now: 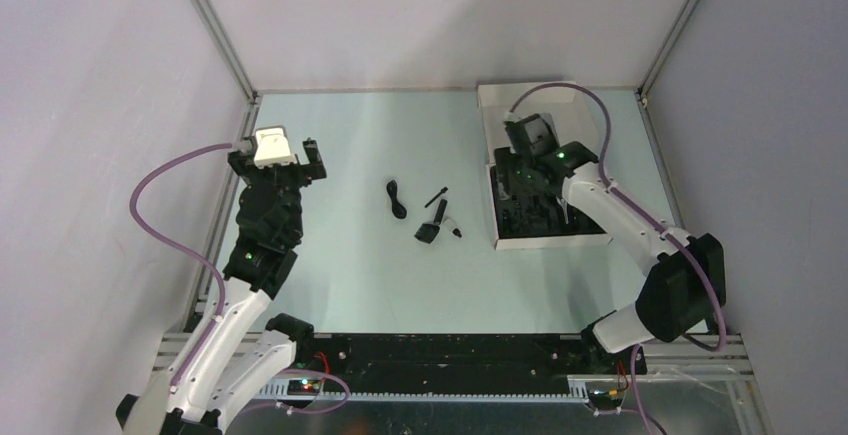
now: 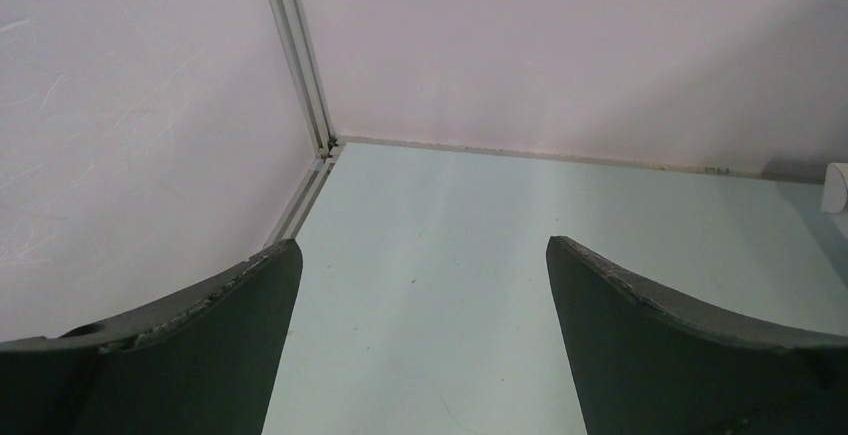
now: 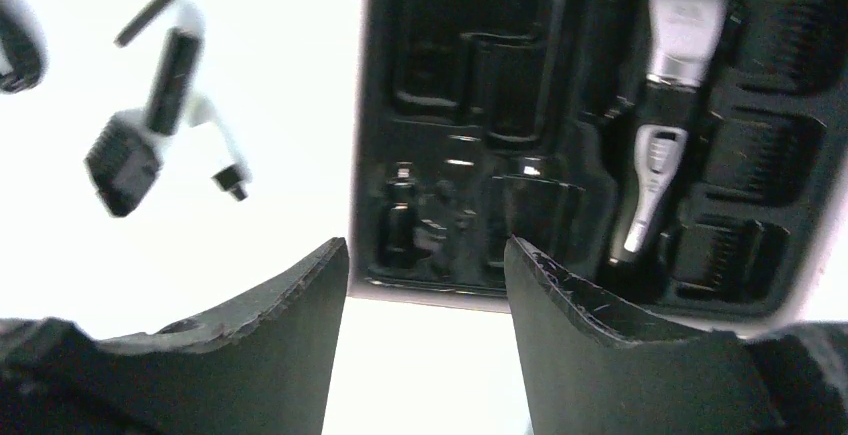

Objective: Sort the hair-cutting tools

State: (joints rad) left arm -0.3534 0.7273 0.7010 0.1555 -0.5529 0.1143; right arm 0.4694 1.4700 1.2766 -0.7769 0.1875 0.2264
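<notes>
A black-and-silver clipper point(image 3: 668, 105) lies in the black moulded tray point(image 3: 372, 155) of the white box point(image 1: 552, 241), with black comb attachments point(image 3: 762, 145) in slots beside it. On the table left of the box lie a coiled black cord point(image 1: 397, 198), a thin stick-brush point(image 1: 436, 197) point(image 3: 160, 0), a black trimmer piece point(image 1: 431, 227) point(image 3: 150, 125) and a small oil bottle. My right gripper point(image 1: 522, 167) point(image 3: 425, 250) hovers over the tray's left part, open and empty. Over bare table at the back left, my left gripper point(image 1: 278, 152) point(image 2: 422, 245) is wide open and empty.
The white box's lid flap point(image 1: 500, 97) stands open at the back right. Grey walls with metal frame posts point(image 2: 300, 65) enclose the table on three sides. The arm bases and a black rail point(image 1: 440, 355) line the near edge.
</notes>
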